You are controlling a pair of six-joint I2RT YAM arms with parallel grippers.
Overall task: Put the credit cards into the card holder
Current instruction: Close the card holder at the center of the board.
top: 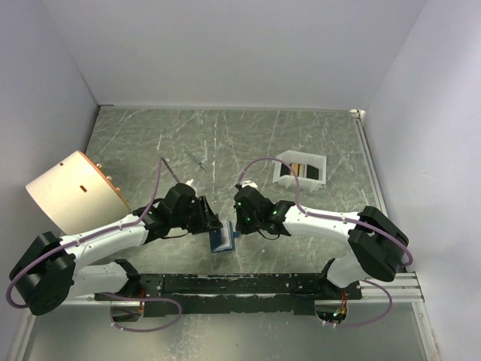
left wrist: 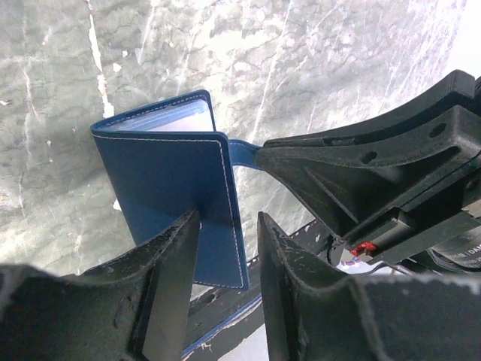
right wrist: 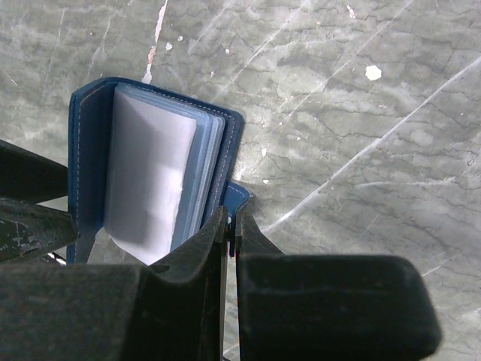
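Right hand (right wrist: 231, 218) (fingers pressed tight) clenches the snap tab (right wrist: 239, 197) of the open card holder (right wrist: 150, 173), upright over the desk (right wrist: 361, 113). Left hand (left wrist: 228, 226) straddles its cover; whether grasping, I cannot tell. Credit cards (top: 297, 168) lie beyond the holder, in a white tray (top: 322, 170).

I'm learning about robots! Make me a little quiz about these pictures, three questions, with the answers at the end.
1. True or false: the card holder is folded shut.
2. The right gripper pinches: A) a pen, B) the holder's snap tab, C) a cable.
3. Where are the credit cards?
Key: 1 false, it is open; 2 B; 3 in the white tray.
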